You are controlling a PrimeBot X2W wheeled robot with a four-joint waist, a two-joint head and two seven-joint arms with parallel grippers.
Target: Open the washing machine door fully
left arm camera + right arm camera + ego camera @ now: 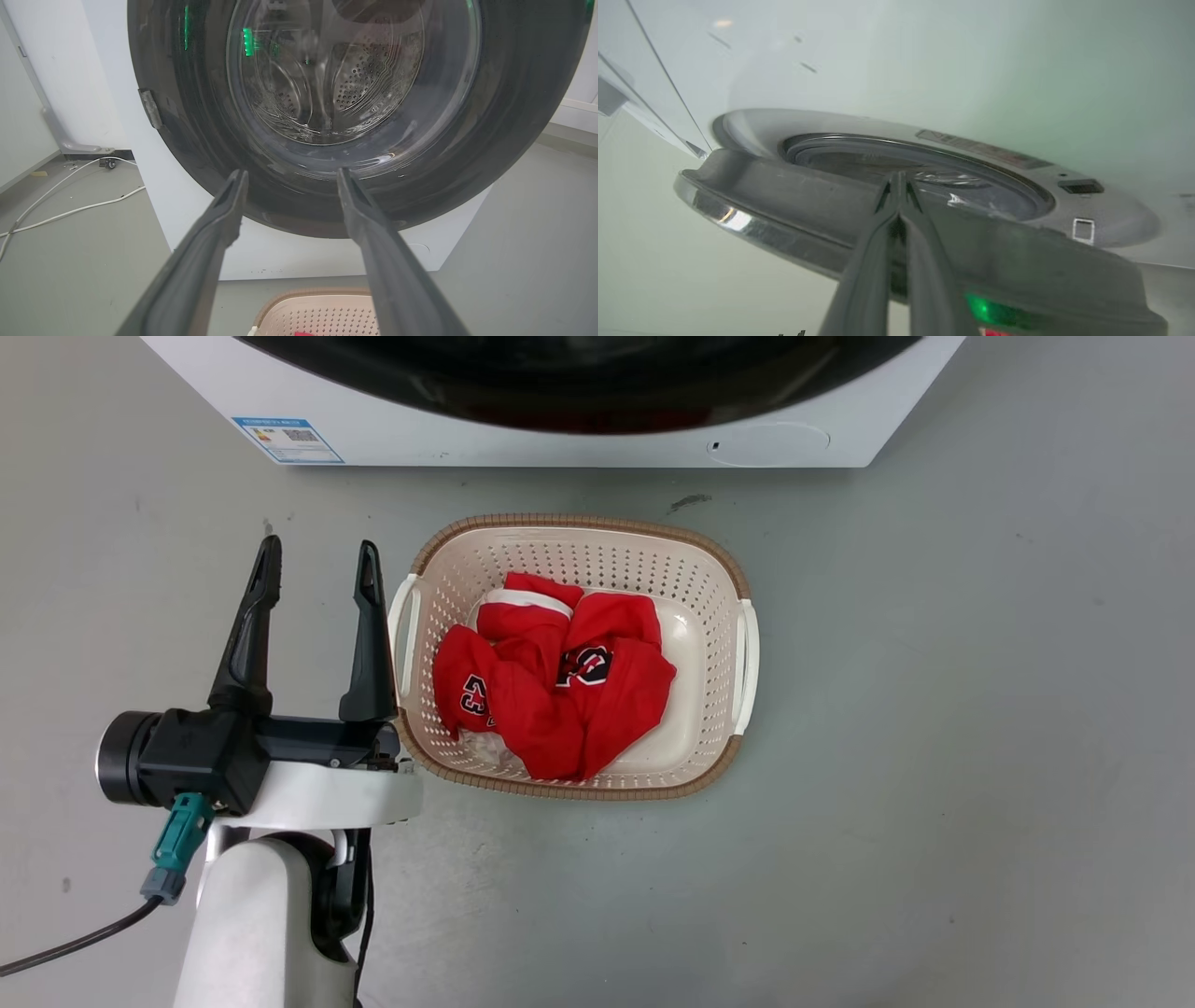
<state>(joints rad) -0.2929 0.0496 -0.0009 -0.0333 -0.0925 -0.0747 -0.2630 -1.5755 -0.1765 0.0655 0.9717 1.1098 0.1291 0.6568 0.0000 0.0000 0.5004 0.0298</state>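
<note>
The washing machine door is a glossy black disc whose lower edge crosses the top of the head view. In the left wrist view the washing machine door shows its black ring around a clear glass bowl, with the drum behind. My left gripper hangs open above the floor, left of a basket and short of the door; its fingers hold nothing. In the right wrist view the washing machine door stands ajar, its grey inner rim and chrome edge showing. My right gripper is shut, tips lying against that rim.
A beige perforated laundry basket holding a red jersey stands on the grey floor in front of the white washing machine. White cables trail on the floor to the machine's left. A latch slot sits in the machine's front.
</note>
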